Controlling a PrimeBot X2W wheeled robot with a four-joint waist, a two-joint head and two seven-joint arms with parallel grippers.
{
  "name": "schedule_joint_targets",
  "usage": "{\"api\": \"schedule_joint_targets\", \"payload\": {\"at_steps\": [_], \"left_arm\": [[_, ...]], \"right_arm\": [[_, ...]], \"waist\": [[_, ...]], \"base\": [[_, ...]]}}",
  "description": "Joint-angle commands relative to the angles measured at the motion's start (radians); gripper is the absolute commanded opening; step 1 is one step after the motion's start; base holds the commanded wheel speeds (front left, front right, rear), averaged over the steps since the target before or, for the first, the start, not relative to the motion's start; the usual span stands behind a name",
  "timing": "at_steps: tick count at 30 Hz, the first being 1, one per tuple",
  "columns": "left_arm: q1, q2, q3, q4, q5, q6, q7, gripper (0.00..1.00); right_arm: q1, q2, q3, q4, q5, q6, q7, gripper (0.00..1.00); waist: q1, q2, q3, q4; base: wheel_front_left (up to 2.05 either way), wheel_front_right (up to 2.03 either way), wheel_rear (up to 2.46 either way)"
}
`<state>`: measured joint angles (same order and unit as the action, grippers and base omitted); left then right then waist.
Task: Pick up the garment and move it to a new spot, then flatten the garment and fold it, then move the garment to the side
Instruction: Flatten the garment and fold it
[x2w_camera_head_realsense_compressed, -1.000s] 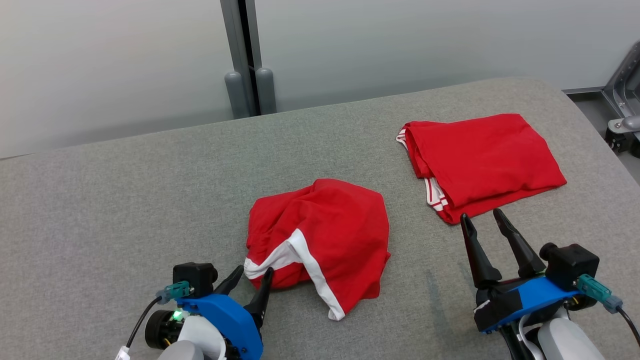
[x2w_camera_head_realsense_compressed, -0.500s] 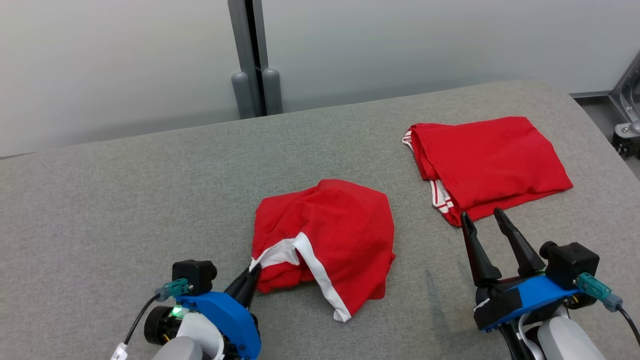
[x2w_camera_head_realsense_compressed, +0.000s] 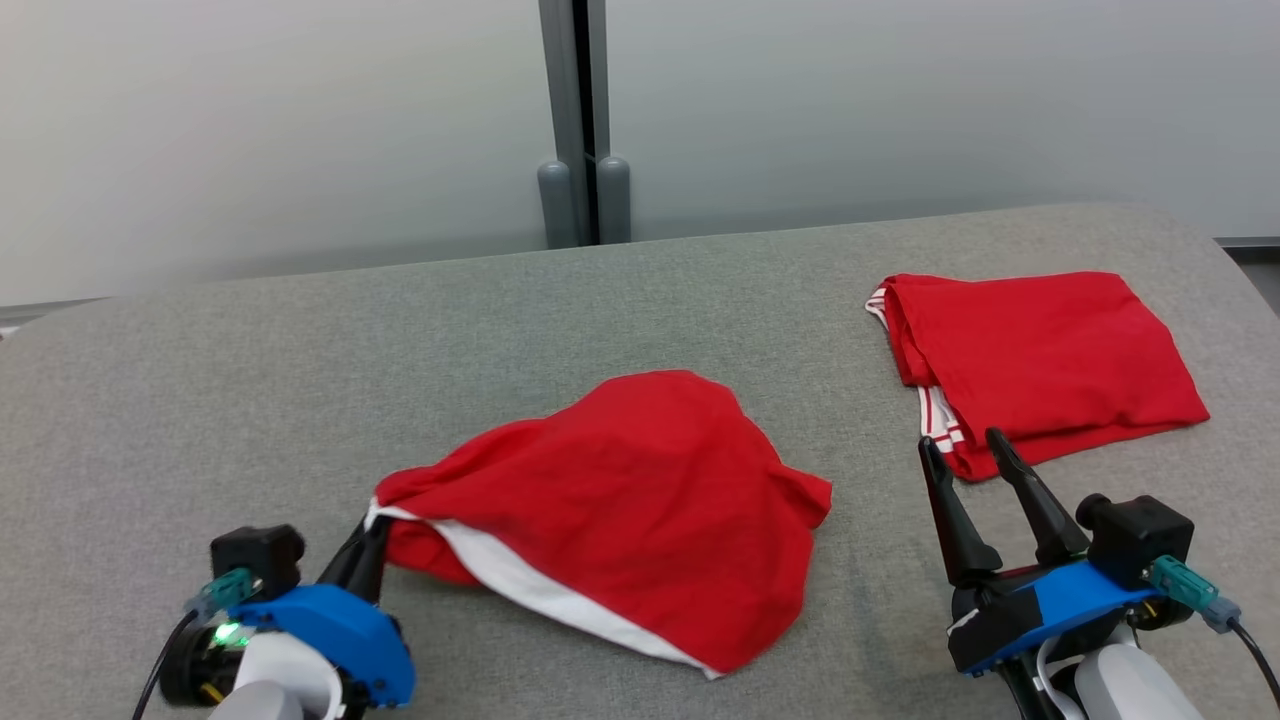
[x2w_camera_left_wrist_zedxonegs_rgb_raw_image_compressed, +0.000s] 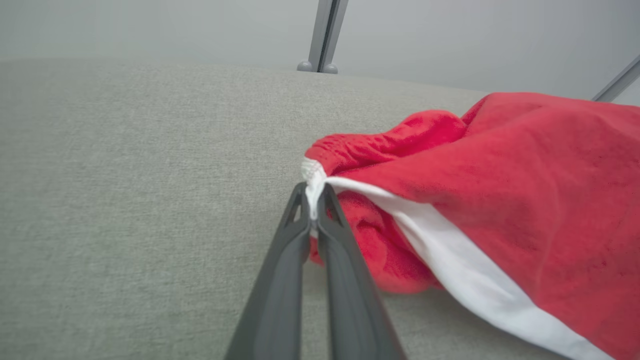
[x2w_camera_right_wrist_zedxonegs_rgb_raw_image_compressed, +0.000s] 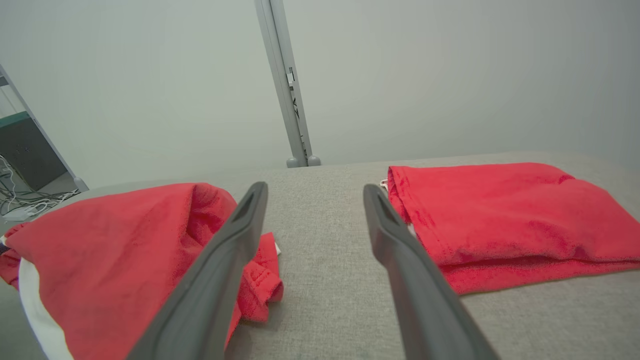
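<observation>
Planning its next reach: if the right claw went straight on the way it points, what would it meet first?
The right claw would probably meet the pale wall or post behind the table first, passing over the gap just left of the folded red garment. Depth is unclear.

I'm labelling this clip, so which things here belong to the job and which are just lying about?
Job: loose garment; left gripper, jaws shut on its white hem; right gripper, jaws open; table.
Lying about: folded garment; post behind the table.
</observation>
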<state>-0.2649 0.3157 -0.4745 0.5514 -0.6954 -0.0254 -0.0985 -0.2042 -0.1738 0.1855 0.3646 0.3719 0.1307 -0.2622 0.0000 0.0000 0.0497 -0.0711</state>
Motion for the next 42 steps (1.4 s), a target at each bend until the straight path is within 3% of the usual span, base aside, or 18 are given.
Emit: {"api": "schedule_joint_targets", "payload": {"at_steps": [1, 5, 11, 12, 13, 15, 27, 35, 42], "left_arm": [[0.021, 0.012, 0.008, 0.001, 0.003, 0.017, -0.002, 0.0], [0.049, 0.035, 0.026, 0.026, 0.005, 0.055, -0.018, 0.0], [0.066, 0.035, 0.037, 0.073, -0.006, 0.067, -0.046, 0.0], [0.066, 0.032, 0.038, 0.081, -0.007, 0.065, -0.054, 0.1], [0.064, 0.029, 0.038, 0.089, -0.007, 0.062, -0.062, 0.3], [0.058, 0.022, 0.038, 0.098, -0.01, 0.053, -0.077, 1.0], [0.055, 0.033, 0.056, 0.037, 0.019, 0.076, -0.146, 1.0], [0.093, 0.05, 0.124, -0.174, 0.113, 0.127, -0.167, 1.0], [0.162, 0.023, 0.191, -0.29, 0.188, 0.123, -0.167, 1.0]], "right_arm": [[0.009, -0.005, 0.002, 0.002, 0.0, 0.0, -0.003, 1.0], [0.005, -0.008, 0.009, 0.006, 0.005, 0.0, -0.003, 1.0], [0.002, -0.011, 0.016, 0.011, 0.007, 0.0, -0.003, 1.0], [0.001, -0.012, 0.017, 0.012, 0.008, 0.0, -0.003, 1.0], [0.001, -0.013, 0.018, 0.013, 0.009, 0.0, -0.003, 1.0], [0.001, -0.015, 0.019, 0.017, 0.01, 0.0, -0.003, 1.0], [0.016, -0.004, 0.01, 0.018, 0.008, 0.0, -0.003, 1.0], [0.021, -0.01, 0.005, 0.013, 0.008, 0.0, -0.003, 1.0], [0.02, -0.014, 0.008, 0.01, 0.005, 0.0, -0.003, 1.0]], "waist": [[0.0, 0.0, -0.001, 0.007], [0.0, 0.0, -0.003, 0.014], [0.0, 0.0, -0.002, 0.017], [0.0, 0.0, -0.002, 0.017], [0.0, 0.0, -0.002, 0.018], [0.0, 0.0, -0.004, 0.02], [0.0, 0.0, -0.018, 0.044], [0.0, 0.0, -0.027, 0.057], [0.0, 0.0, -0.031, 0.062]], "base": [[0.0, 0.0, 0.0], [0.0, 0.0, 0.0], [0.0, 0.0, 0.0], [0.0, 0.0, 0.0], [0.0, 0.0, 0.0], [0.0, 0.0, 0.0], [0.0, 0.0, 0.0], [0.0, 0.0, 0.0], [0.0, 0.0, 0.0]]}}
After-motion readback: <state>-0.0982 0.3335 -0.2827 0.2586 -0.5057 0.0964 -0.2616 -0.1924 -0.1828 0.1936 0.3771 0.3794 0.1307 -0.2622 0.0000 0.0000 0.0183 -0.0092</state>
